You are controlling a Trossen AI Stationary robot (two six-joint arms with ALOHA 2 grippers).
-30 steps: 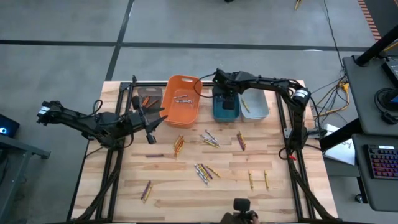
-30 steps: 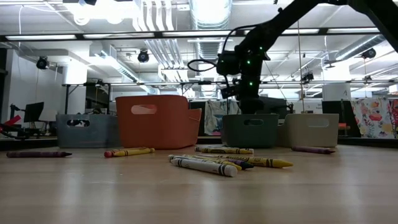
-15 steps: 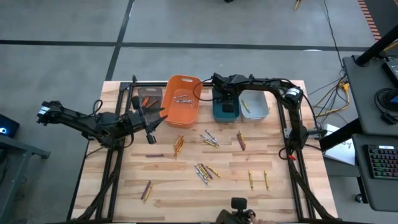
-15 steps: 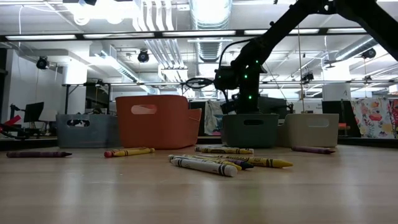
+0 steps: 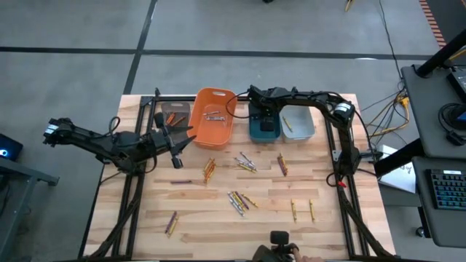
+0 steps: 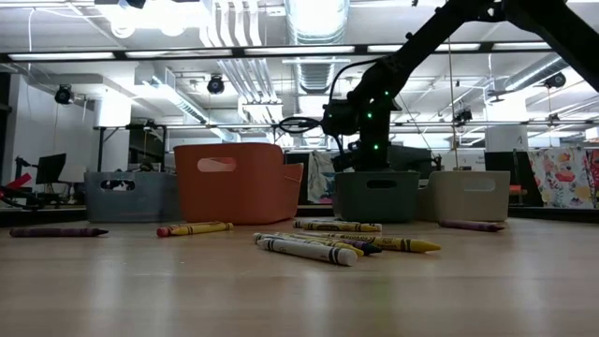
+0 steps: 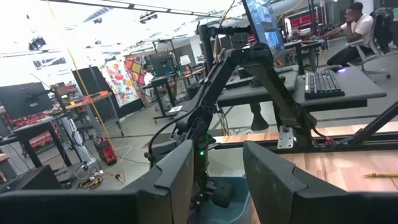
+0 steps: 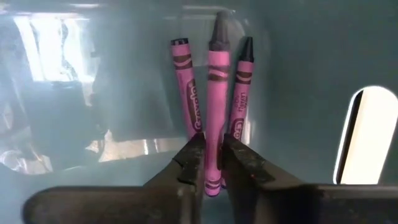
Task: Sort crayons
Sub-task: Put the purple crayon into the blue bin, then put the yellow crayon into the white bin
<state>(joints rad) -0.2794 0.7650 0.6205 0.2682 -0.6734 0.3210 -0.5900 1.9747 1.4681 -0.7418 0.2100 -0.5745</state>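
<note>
Many crayons lie scattered on the wooden table: orange ones [image 5: 210, 169], purple ones [image 5: 281, 164], a mixed bunch [image 5: 239, 200] and yellow ones [image 5: 293, 209]. My right gripper [image 8: 211, 163] is down inside the teal bin [image 5: 263, 129], just opening to let go of a purple crayon [image 8: 214, 93]; two more purple crayons [image 8: 185, 87] lie beside it in the bin. My left gripper [image 7: 217, 186] is open and empty, hovering near the table's left side by the brown-grey bin [image 5: 173, 113]. My right gripper has the middle purple crayon between its two fingers near its blunt end [image 8: 212, 149]. The crayon runs forward along the fingers, tip [image 8: 219, 28] away from them, inside the teal bin. Whether it rests on the bin's inside I cannot tell.
Four bins stand in a row at the table's far edge: brown-grey, orange [image 5: 215, 116] with a few crayons, teal, and light grey [image 5: 300, 124]. In the low view crayons [image 6: 309, 248] lie in front of the bins [image 6: 234, 183]. Black frame rails run along both table sides.
My right gripper has gone down, into the teal bin, then kept still.
</note>
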